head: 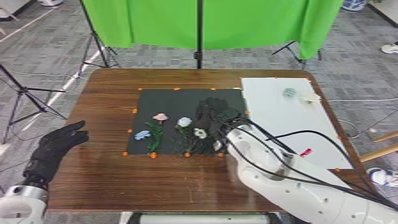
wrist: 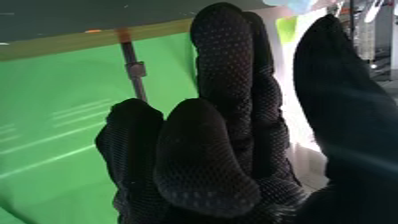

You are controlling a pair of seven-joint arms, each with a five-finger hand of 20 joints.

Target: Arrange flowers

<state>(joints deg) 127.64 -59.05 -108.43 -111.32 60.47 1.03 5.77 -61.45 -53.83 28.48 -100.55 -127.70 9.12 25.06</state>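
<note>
Flowers (head: 184, 121) are being displayed on a mat (head: 164, 100).
With fingers relaxed, the right hand (head: 213, 112) is being held over it, the left hand (head: 59, 143) by the table's (head: 178, 185) edge.

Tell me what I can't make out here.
Head view: anything beneath the right hand, hidden by it.
Head view: what the red thing on the white sheet is, too small.
Head view: the rest of the left arm, cut off by the bottom edge.
Right wrist view: the pale thing, cut off by an edge.
</note>
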